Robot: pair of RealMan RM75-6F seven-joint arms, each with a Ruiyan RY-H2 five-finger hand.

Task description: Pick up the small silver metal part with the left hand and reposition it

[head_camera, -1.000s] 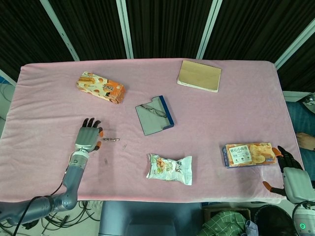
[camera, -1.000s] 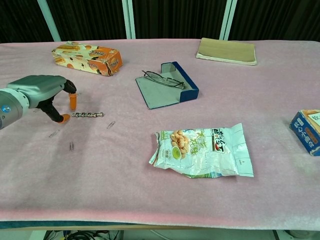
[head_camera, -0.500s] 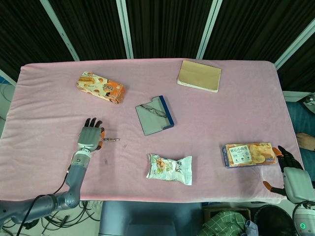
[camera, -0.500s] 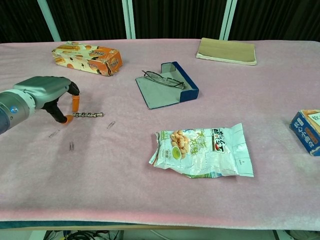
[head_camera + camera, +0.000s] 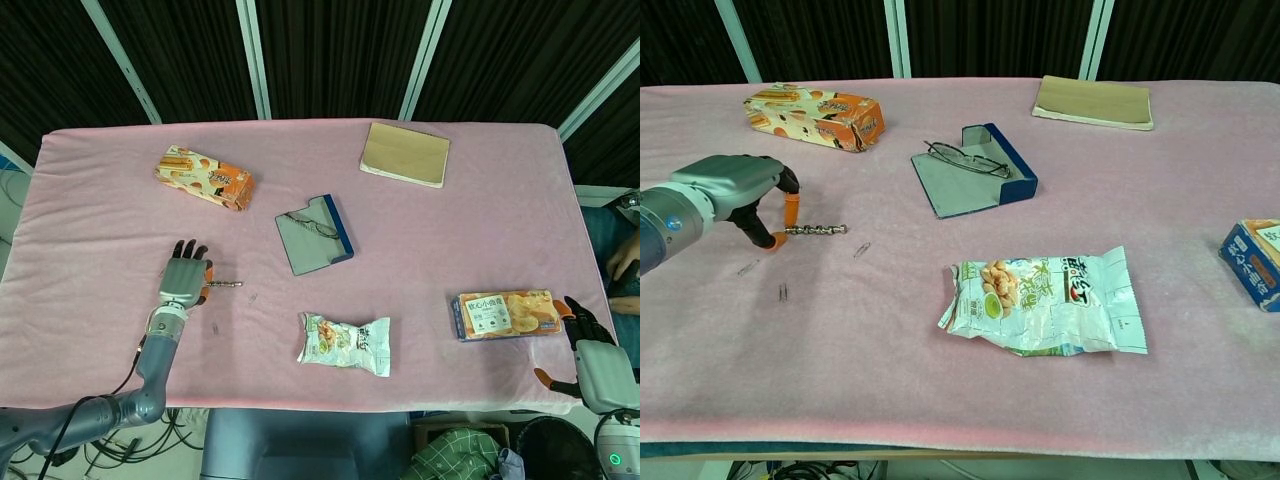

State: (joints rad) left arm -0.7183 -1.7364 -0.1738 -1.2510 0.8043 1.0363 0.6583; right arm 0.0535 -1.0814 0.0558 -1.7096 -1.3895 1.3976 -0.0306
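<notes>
Writing on the packages was too small to read. Small silver metal part lay on the pink cloth, its near end at the orange fingertips of the left hand, curled narrowly around it; whether they held it was unclear. Right hand rested spread, holding nothing.
</notes>
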